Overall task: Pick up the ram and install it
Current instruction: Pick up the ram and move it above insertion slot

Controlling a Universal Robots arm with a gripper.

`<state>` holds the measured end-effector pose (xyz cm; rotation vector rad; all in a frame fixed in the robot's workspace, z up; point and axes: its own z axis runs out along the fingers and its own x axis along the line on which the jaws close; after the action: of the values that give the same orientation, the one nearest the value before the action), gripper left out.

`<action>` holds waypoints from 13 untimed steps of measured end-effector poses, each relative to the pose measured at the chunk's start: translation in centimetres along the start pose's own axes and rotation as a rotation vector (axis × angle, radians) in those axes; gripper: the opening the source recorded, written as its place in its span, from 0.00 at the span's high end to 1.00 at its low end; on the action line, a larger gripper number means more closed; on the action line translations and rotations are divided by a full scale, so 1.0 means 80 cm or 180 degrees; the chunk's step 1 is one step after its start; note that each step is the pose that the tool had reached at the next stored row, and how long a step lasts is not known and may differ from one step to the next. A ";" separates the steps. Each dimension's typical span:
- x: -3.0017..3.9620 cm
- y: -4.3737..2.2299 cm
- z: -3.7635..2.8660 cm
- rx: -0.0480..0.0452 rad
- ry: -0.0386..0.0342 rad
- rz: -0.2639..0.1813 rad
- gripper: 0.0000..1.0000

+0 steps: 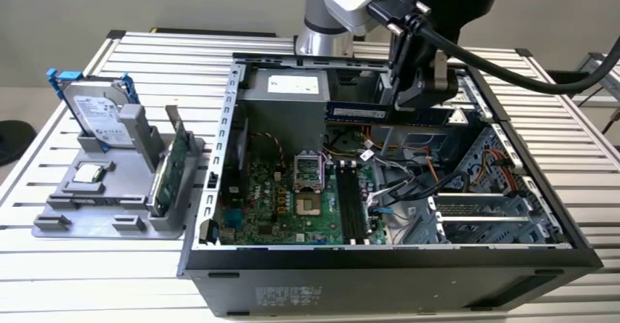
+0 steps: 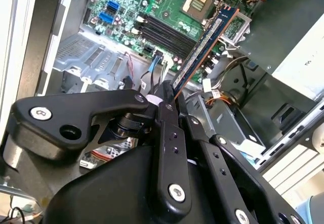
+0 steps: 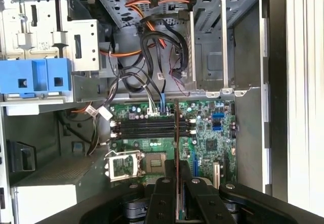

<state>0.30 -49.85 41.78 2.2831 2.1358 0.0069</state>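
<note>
The ram (image 1: 385, 112) is a long thin dark stick, and my gripper (image 1: 423, 102) is shut on the middle of it. It hangs level above the open computer case (image 1: 388, 261), over the rear part near the drive bays. In the second wrist view the ram (image 2: 205, 47) sticks out slantwise from the gripper (image 2: 169, 91) toward the motherboard. The first wrist view shows the ram (image 3: 176, 133) edge-on, crossing above the black memory slots (image 3: 152, 128) and running out from the gripper (image 3: 177, 172). The same memory slots (image 1: 353, 207) lie well below the stick on the green motherboard (image 1: 281, 207).
A grey holder (image 1: 116, 214) on the exterior view's left carries a silver hard drive with blue rails (image 1: 97, 109), a green expansion card (image 1: 170, 170) and a small chip (image 1: 89, 172). Inside the case are loose cables (image 1: 407, 174), the processor socket (image 1: 308, 169) and a grey power supply (image 1: 290, 91).
</note>
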 end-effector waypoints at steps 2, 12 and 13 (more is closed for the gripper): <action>0.0002 0.0023 0.0000 0.0000 0.0000 0.0000 1.00; 0.0004 0.0050 0.0018 0.0000 -0.0002 0.0000 1.00; 0.0004 0.0050 0.0029 0.0000 -0.0002 0.0000 1.00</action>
<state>0.71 -49.85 41.55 2.2827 2.1355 0.0061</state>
